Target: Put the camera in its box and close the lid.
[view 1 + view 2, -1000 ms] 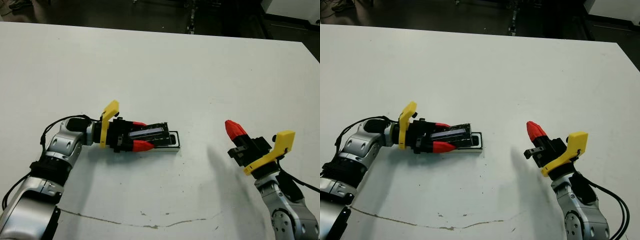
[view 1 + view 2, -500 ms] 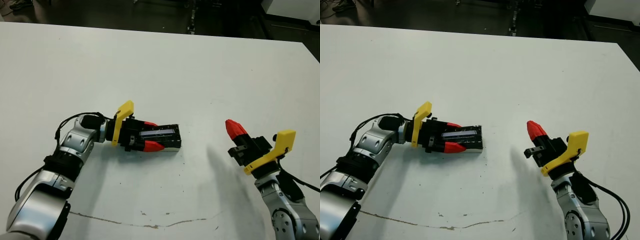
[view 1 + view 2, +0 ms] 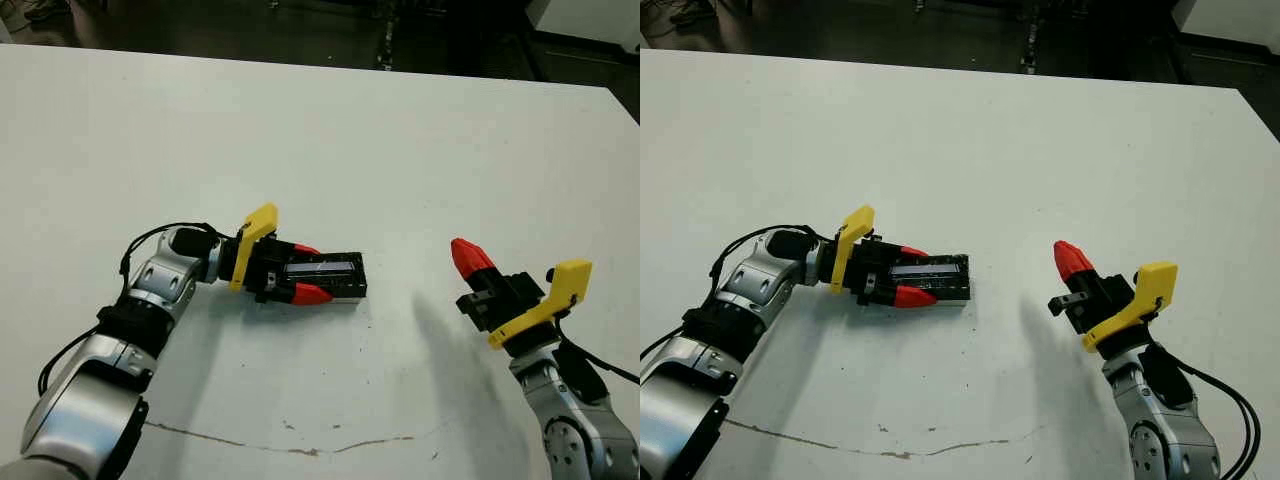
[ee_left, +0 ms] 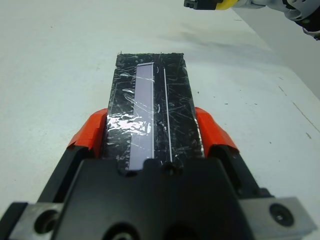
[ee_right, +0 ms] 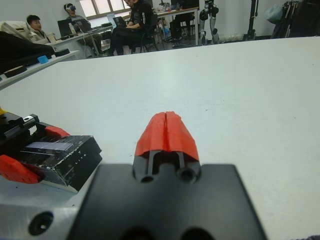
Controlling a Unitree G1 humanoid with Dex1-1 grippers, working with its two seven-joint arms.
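The glossy black lid with its pale strip lies flat on the box, whose white rim just shows beneath it. My left gripper is shut on the lid, one red finger on each long side, as the left wrist view also shows. The camera is hidden. My right gripper is shut with nothing in it. It hovers to the right of the lid, apart from it, with its red tips pressed together.
A thin dark crack runs across the white table near its front edge. Beyond the table's far side, people sit at desks.
My left gripper has slid the lid to the right over the box. The white rim that showed past the lid's right end is now covered. The right arm has not moved.
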